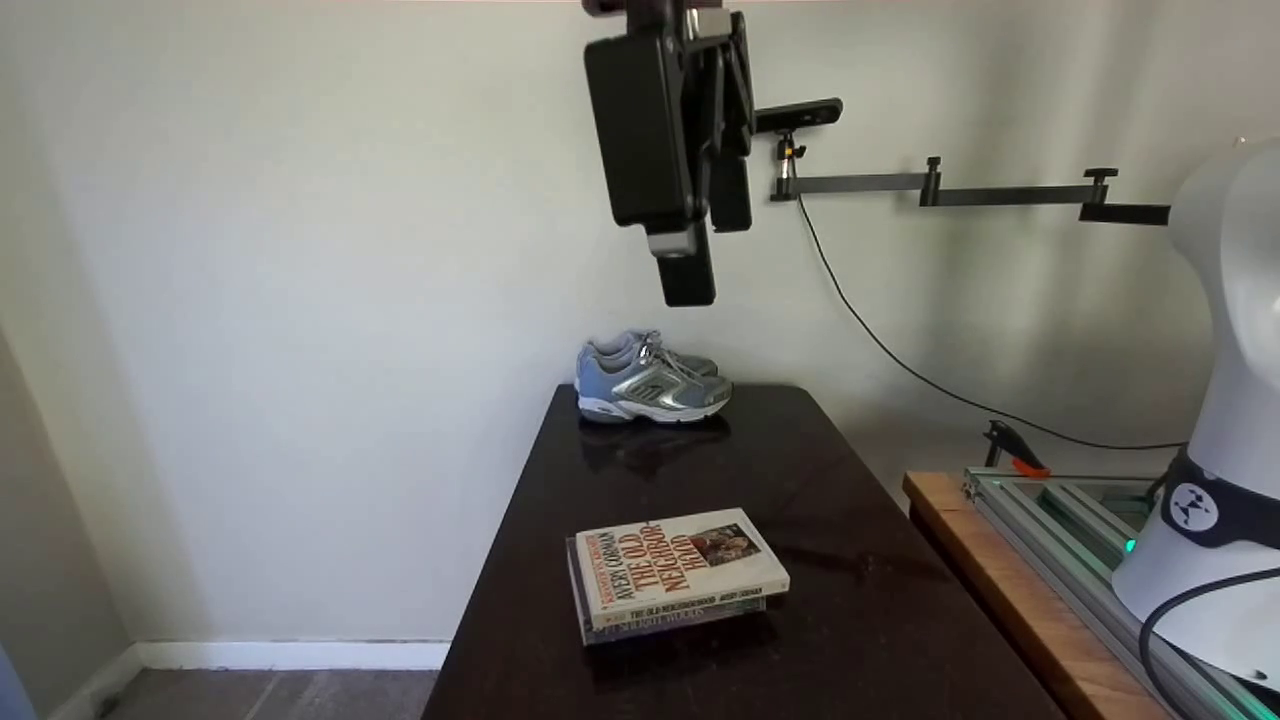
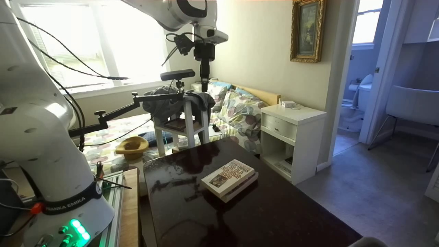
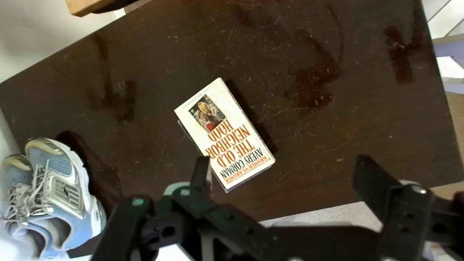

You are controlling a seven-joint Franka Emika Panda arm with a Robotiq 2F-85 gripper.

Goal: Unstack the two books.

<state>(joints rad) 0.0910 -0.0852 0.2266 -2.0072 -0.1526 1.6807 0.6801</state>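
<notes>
The beige book is laid flat on top of the lower book — one stack, borne by the dark surface. Under the beige book, the lower book's edges are slightly exposed. The claw is held well above the beige book's level, apart from it, its jaws spread wide. Beyond the beige book — in an exterior view — grey-blue sneakers are set on the same surface.

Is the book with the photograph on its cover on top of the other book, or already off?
On top: in an exterior view, the upper book lies flat over the lower book, which shows directly beneath it.
</notes>
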